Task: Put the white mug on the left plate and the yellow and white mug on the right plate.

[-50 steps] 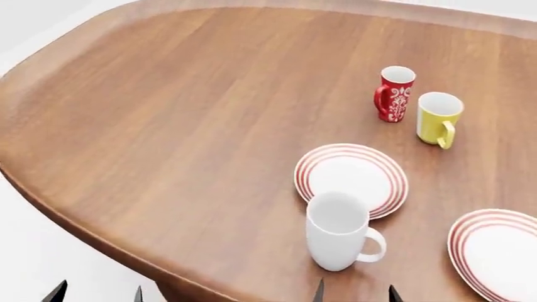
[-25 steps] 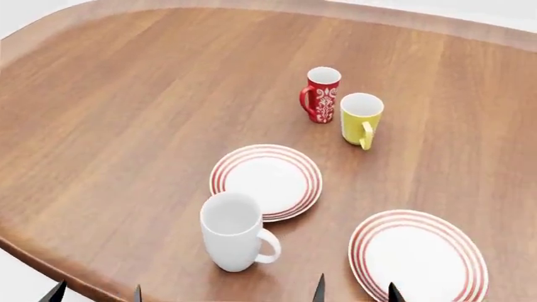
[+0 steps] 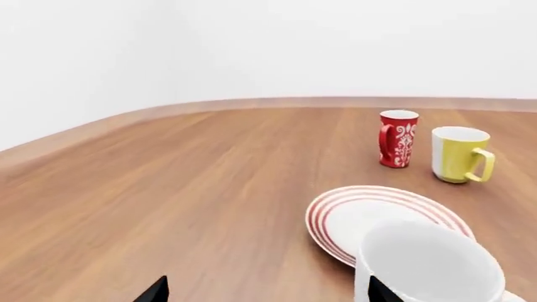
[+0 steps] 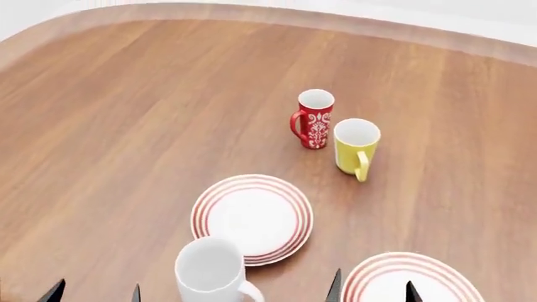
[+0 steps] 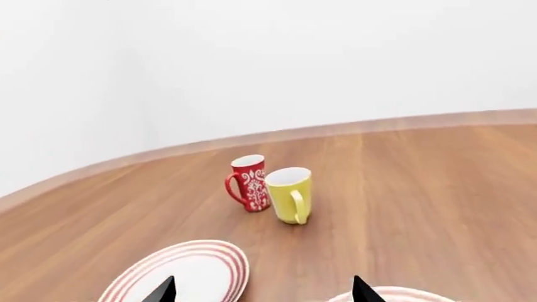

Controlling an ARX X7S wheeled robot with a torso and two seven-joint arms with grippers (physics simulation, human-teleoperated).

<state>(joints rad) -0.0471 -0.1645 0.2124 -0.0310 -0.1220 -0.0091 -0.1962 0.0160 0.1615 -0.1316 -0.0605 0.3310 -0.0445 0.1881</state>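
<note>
While both plates lie bare on the wooden table (image 4: 126,126), none of the mugs has anything in it that I can see. The left plate (image 4: 251,218) carries nothing, and the right plate (image 4: 409,281) is cut off at the head view's lower edge, its visible part bare too.

The white mug (image 4: 210,275) stands upright on the table just beside the left plate's near rim, its mouth up and its handle turned toward the right plate; its lower body runs out of the picture. The yellow and white mug (image 4: 356,146) stands upright farther back, handle facing the robot, just beside the red mug with white ornament (image 4: 315,118), whose handle points left. Whether those two touch is hard to tell.

Only dark fingertips show of either hand. The left gripper (image 4: 95,293) has its tips set wide apart, holding nothing, left of the white mug. The right gripper (image 4: 373,287) is likewise spread and empty, its tips over the right plate.
</note>
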